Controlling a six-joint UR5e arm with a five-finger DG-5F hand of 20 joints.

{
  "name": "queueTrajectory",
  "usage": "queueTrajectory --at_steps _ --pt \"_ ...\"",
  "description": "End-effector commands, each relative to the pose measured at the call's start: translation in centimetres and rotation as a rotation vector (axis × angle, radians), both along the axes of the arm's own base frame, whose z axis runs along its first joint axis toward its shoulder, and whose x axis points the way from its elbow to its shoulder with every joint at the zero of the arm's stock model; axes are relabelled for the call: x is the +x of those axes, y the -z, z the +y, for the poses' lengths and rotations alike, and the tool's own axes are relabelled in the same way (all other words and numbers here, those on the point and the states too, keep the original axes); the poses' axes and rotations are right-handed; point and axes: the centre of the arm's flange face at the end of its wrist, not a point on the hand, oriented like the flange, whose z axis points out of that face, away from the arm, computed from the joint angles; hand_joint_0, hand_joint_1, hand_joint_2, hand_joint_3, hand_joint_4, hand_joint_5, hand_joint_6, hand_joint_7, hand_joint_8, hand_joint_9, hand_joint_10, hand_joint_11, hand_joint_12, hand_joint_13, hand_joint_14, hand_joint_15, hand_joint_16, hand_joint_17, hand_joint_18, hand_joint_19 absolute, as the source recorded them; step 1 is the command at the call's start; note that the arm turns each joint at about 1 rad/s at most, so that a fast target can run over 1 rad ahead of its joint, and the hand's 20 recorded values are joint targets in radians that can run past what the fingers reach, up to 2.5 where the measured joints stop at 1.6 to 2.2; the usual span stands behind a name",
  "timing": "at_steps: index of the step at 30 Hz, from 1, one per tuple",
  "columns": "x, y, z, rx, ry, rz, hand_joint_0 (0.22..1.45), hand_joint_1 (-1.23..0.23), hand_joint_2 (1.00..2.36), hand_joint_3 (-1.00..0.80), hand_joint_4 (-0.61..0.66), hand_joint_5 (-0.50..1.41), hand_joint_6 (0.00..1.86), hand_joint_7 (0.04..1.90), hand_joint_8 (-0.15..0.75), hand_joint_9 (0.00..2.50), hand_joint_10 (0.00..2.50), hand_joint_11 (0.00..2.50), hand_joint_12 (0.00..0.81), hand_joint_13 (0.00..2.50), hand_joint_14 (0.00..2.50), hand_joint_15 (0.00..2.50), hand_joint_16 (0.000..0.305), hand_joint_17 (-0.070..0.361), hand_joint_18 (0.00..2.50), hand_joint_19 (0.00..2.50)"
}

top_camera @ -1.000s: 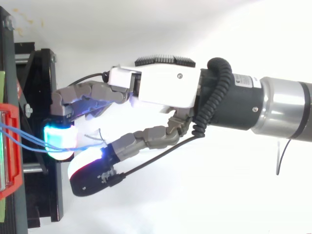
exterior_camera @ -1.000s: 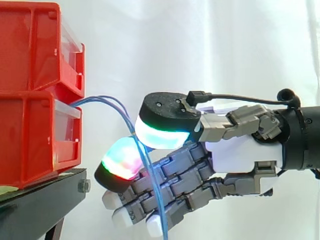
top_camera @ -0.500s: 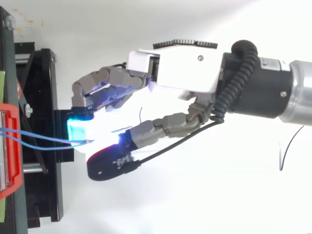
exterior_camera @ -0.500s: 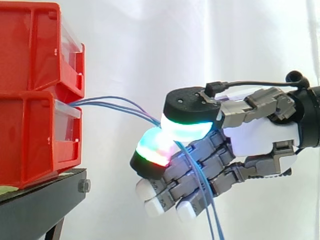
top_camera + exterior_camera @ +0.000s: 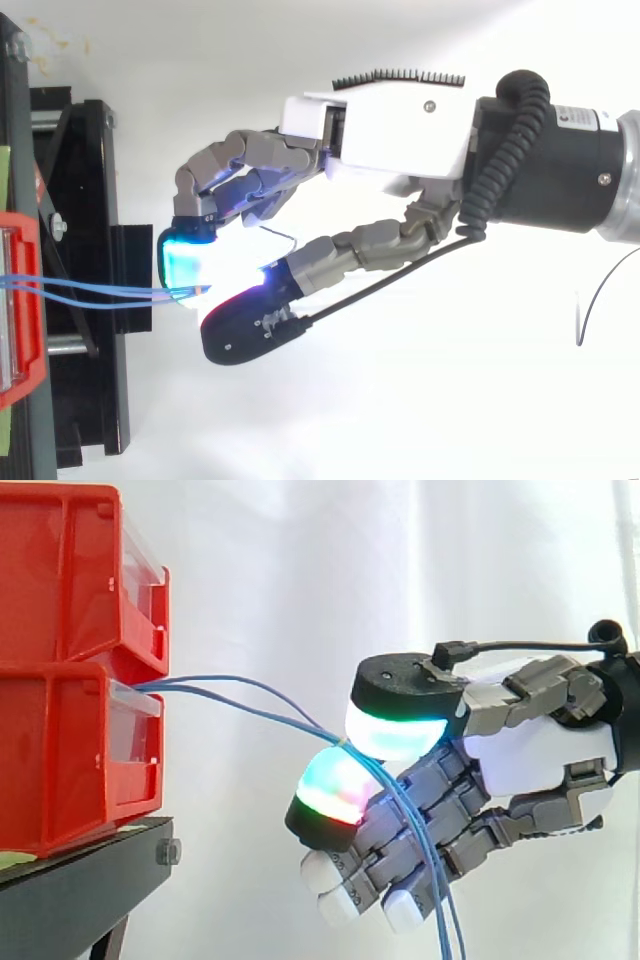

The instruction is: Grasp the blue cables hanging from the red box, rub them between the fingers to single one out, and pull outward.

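At least three thin blue cables (image 5: 250, 702) run out of the lower red bin (image 5: 75, 755) and stretch rightward to my hand (image 5: 520, 755). The thumb and a glowing finger pad (image 5: 335, 790) pinch the cables between them, to the right of the bins. Below the pinch the cables hang down across the curled fingers and leave the bottom of the side view. From above, the cables (image 5: 90, 292) stretch almost straight from the bin (image 5: 20, 300) to the pinch on my hand (image 5: 400, 130).
A second red bin (image 5: 80, 575) is stacked on the lower one. Both rest on a black stand (image 5: 80, 895), also seen from above (image 5: 85, 280). A white curtain is behind everything.
My hand has drawn back to the right, away from the bins, still pinching the cables. The cables have gone from a drooping arc to a longer, tauter line.
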Motion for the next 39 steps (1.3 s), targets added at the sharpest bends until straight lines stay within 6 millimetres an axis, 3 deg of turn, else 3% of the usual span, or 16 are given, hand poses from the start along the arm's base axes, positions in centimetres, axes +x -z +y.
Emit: queueTrajectory --at_steps 1,15,24,39 --pt "0.0 0.0 0.0 0.0 0.0 0.002 0.57 -0.65 1.0 -0.46 0.24 -0.13 0.73 1.04 0.255 0.69 0.01 0.29 0.339 0.59 0.01 0.19 0.044 0.1 0.61 0.48" --pt "0.0 -0.1 0.6 0.046 -0.009 -0.006 0.63 -0.84 1.02 -0.2 0.18 -0.17 0.81 0.95 0.253 0.65 0.01 0.34 0.343 0.59 0.01 0.2 0.045 0.102 0.63 0.46" --pt "0.1 0.1 0.8 0.074 -0.026 -0.005 0.66 -0.89 1.01 -0.29 0.21 -0.18 0.82 0.94 0.246 0.64 0.01 0.35 0.345 0.59 0.01 0.19 0.046 0.103 0.64 0.46" --pt "-0.3 0.3 1.4 0.128 -0.039 0.022 0.58 -0.56 1.01 -0.26 0.22 -0.14 0.79 1.0 0.271 0.68 0.01 0.34 0.367 0.58 0.01 0.2 0.051 0.114 0.61 0.5"
